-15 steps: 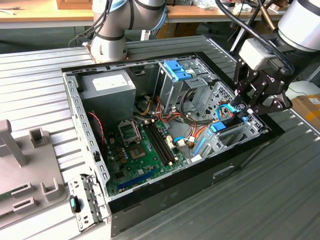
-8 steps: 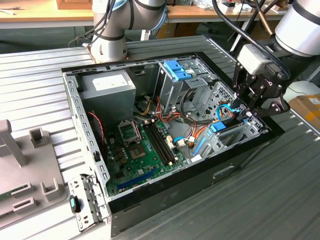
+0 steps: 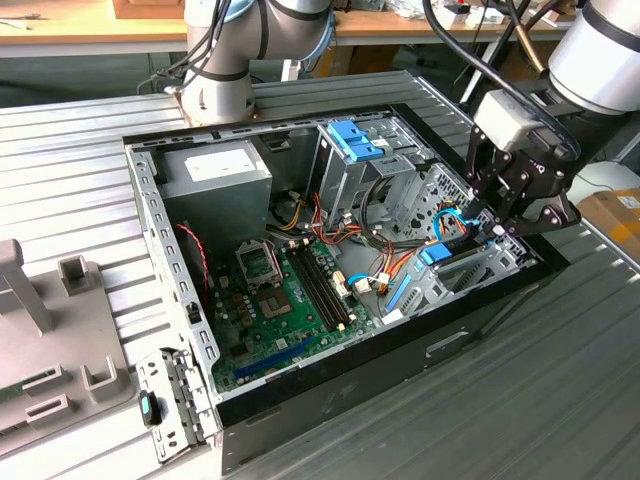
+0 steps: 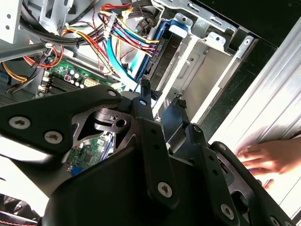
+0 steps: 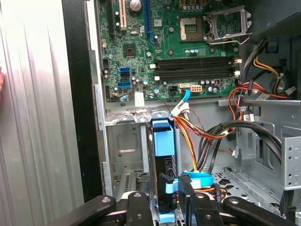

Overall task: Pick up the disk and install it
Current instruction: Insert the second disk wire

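1. Black gripper hangs at the exterior view's right, my arm angled down from the upper right corner into the open computer case.
2. Its fingers are part open at the disk, blue-bracketed, standing on edge in the drive bay.
3. A person's hand rests on the ribbed table.

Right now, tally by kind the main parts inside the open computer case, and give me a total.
Power-supply box: 1
Motherboard: 1
CPU socket: 1
Memory slots: 4
Disk: 1
Total: 8
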{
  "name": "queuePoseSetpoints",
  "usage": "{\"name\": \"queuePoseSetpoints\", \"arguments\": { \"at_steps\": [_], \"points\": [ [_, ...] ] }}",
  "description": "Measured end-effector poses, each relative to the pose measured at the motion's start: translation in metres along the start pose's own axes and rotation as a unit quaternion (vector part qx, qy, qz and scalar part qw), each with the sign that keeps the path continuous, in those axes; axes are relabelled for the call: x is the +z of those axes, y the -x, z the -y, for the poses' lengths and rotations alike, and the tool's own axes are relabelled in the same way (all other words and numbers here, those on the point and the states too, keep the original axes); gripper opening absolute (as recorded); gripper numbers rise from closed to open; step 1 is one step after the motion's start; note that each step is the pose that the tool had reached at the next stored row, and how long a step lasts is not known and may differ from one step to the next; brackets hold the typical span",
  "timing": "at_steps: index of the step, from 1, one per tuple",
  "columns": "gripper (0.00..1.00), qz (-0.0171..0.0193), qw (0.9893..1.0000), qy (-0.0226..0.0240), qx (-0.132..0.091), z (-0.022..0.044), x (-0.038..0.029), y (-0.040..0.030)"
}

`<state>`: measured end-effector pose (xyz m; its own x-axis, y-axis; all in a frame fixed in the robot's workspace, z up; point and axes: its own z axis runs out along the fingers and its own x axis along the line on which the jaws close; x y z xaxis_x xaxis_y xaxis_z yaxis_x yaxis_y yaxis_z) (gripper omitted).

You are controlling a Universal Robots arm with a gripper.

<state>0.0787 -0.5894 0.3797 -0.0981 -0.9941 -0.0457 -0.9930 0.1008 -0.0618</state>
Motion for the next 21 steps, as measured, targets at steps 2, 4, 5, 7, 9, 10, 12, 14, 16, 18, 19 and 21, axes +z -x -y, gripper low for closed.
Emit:
{"name": "queuePoseSetpoints", "arguments": {
  "at_steps": [2,4,5,7,9,10,12,14,16,18,19,21],
  "points": [
    [0.38,0.0000,1.0000,0.0000,0.000,0.0000,0.0004,0.0001],
    [0.38,-0.0001,1.0000,0.0000,0.000,0.0000,0.0004,0.0000],
    [0.38,-0.0001,1.0000,0.0000,0.000,0.0000,0.0004,0.0000],
    [0.38,0.0000,1.0000,0.0000,0.000,0.0000,0.0007,0.0000],
    [0.38,0.0000,1.0000,0.0000,0.000,-0.0001,0.0010,0.0000],
    [0.38,0.0000,1.0000,0.0000,0.000,0.0000,0.0010,0.0000],
    [0.38,-0.0001,1.0000,0.0000,0.000,-0.0001,0.0011,-0.0001],
    [0.38,-0.0001,1.0000,0.0000,0.000,-0.0001,0.0011,0.0000],
    [0.36,-0.0001,1.0000,0.0000,0.000,-0.0001,0.0012,0.0000],
    [0.29,-0.0001,1.0000,0.0000,0.000,-0.0001,0.0012,0.0000],
    [0.16,0.0000,1.0000,0.0000,0.000,-0.0001,0.0013,0.0000],
    [0.16,0.0000,1.0000,0.0000,0.000,-0.0001,0.0013,0.0000]
  ]
}}
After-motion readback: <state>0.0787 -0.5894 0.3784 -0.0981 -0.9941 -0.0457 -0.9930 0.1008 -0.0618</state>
